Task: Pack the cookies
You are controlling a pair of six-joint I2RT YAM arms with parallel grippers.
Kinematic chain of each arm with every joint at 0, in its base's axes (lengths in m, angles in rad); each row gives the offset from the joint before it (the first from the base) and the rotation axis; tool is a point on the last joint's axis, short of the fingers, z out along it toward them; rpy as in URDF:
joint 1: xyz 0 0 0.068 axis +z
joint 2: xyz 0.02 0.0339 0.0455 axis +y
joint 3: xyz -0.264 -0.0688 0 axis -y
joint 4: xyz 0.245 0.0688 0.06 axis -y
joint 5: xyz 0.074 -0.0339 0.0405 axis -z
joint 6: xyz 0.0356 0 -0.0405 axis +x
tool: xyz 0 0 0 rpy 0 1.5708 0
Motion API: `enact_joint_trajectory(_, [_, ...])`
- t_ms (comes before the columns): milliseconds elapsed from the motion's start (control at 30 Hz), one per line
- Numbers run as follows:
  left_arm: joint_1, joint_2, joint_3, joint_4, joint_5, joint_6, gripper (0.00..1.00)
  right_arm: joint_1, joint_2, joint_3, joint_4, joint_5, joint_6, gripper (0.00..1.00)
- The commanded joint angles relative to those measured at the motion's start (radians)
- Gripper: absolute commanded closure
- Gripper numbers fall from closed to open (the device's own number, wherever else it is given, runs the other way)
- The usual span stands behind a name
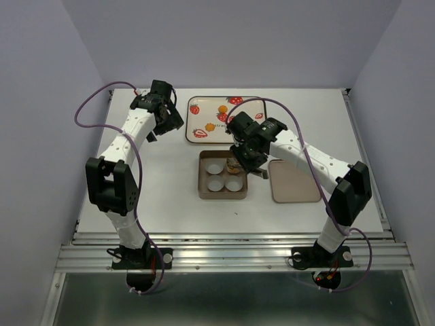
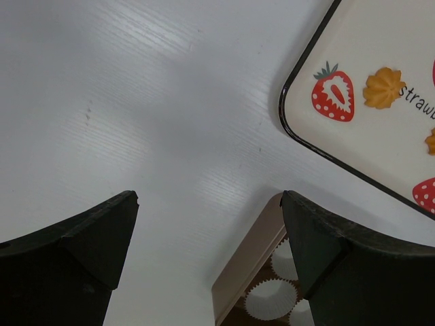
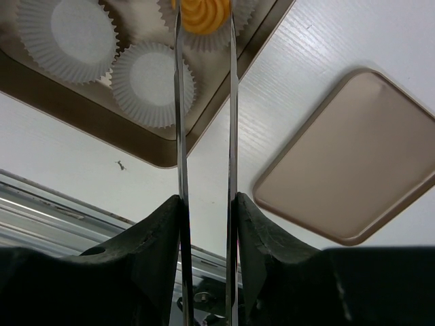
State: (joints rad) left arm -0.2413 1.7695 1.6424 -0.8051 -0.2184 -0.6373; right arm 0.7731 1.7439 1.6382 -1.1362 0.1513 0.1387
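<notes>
R gripper (image 1: 238, 162) letting go of one cookie (image 3: 202, 13) over far-right paper cup (image 3: 208, 43) in brown box (image 1: 202, 178), L gripper (image 2: 207, 204) jaws apart above table (image 2: 136, 102), other cookies (image 2: 384, 87) on tray (image 2: 367, 146), print reads "strawb", rest cut off

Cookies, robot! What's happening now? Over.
Right claw letting go of cookie, above paper cup in box. Left claw open, empty. Nothing in the way.

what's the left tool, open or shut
Open: the left tool has its fingers wide apart, only table and a corner of the brown box between them.
</notes>
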Motion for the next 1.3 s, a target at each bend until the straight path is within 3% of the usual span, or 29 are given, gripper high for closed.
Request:
enact_joint_trajectory(0, [-0.006, -0.061, -0.013, -0.014, -0.027, -0.002, 0.01, 0.008, 0.003, 0.008, 0.047, 0.036, 0.002, 0.58])
enact_joint_trajectory(800, [-0.006, -0.071, -0.021, -0.005, -0.022, 0.005, 0.01, 0.008, 0.032, 0.046, 0.075, 0.045, 0.021, 0.5])
enact_joint_trajectory(1267, [-0.006, -0.058, 0.0, -0.006, -0.019, 0.008, 0.01, 0.008, 0.0, 0.083, 0.04, 0.08, 0.038, 0.52])
